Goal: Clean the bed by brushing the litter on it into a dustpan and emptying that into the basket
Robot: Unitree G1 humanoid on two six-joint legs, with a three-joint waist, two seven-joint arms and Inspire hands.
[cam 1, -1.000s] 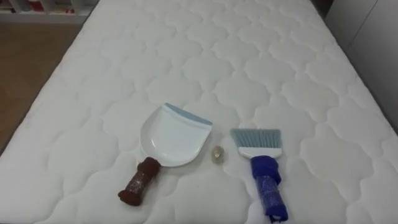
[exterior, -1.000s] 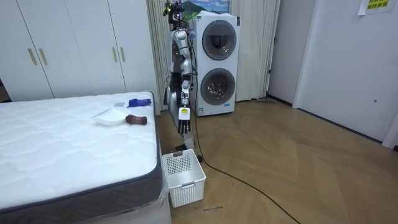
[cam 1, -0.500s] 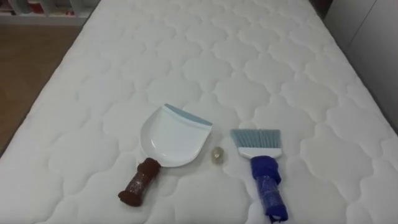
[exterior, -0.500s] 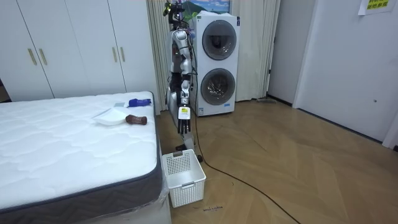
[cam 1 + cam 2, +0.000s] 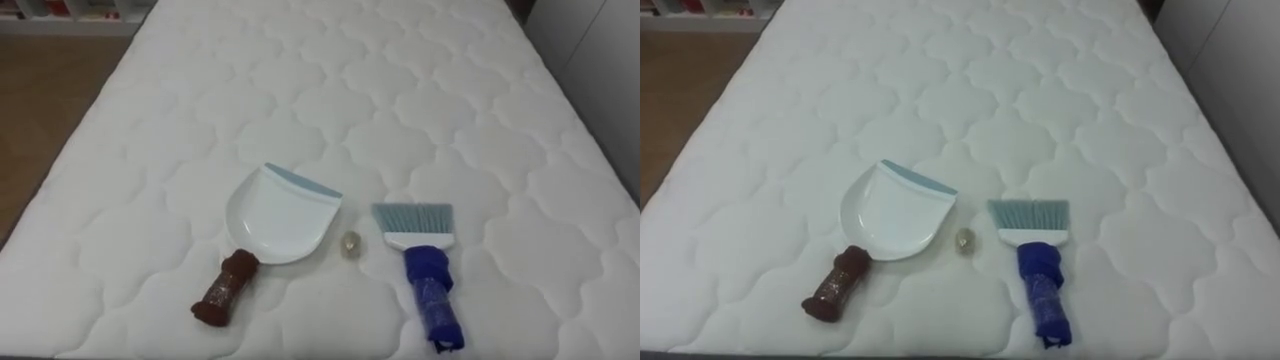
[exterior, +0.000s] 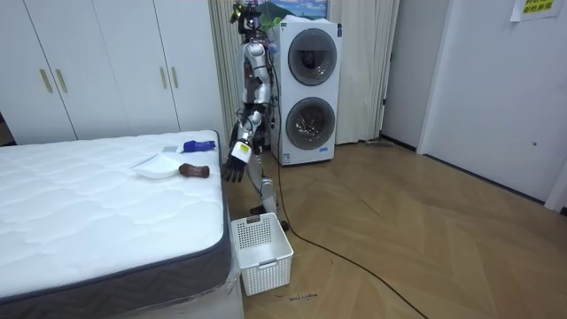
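On the white quilted mattress (image 5: 330, 90) lies a white dustpan (image 5: 275, 215) with a brown handle (image 5: 224, 291), near the close edge. To its right lies a hand brush (image 5: 421, 262) with pale blue bristles and a blue handle. A small beige scrap (image 5: 350, 245) sits between the two. In the room view I stand at the bed's end, facing the dustpan (image 6: 158, 165) and brush (image 6: 197, 145). My left hand (image 6: 234, 167) is lifted forward beside the mattress corner, fingers hanging relaxed and holding nothing.
A white slatted basket (image 6: 261, 252) stands on the wooden floor by the bed's corner. Stacked washing machines (image 6: 309, 89) are right behind me, white wardrobes (image 6: 89, 71) beyond the bed. Wooden floor (image 5: 40, 110) runs along the mattress's left side.
My left arm has swung forward from hanging at my side toward the bed. The dustpan, brush and scrap have not moved; the eye view shifted only slightly.
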